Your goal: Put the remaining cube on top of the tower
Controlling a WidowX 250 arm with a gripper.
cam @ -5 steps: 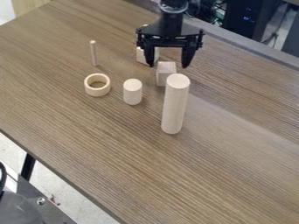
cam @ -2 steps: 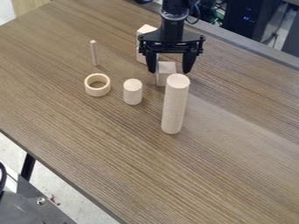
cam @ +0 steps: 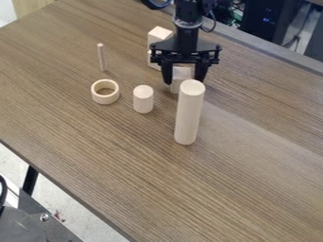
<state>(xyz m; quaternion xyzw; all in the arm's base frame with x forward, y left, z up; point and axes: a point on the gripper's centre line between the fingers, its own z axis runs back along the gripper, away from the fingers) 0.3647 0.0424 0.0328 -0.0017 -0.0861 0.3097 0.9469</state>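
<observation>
The remaining cube (cam: 180, 75) sits on the surface (cam: 95, 146) directly between the jaws of the gripper (cam: 183, 82), one jaw to each side, though whether they have clamped it I cannot tell. Being a cube, it has no long axis to match, so what matters is keeping it centred, clear of the tall cylinder (cam: 188, 116) just in front, then lifting it towards the tower (cam: 159, 35), behind and image-left.
</observation>
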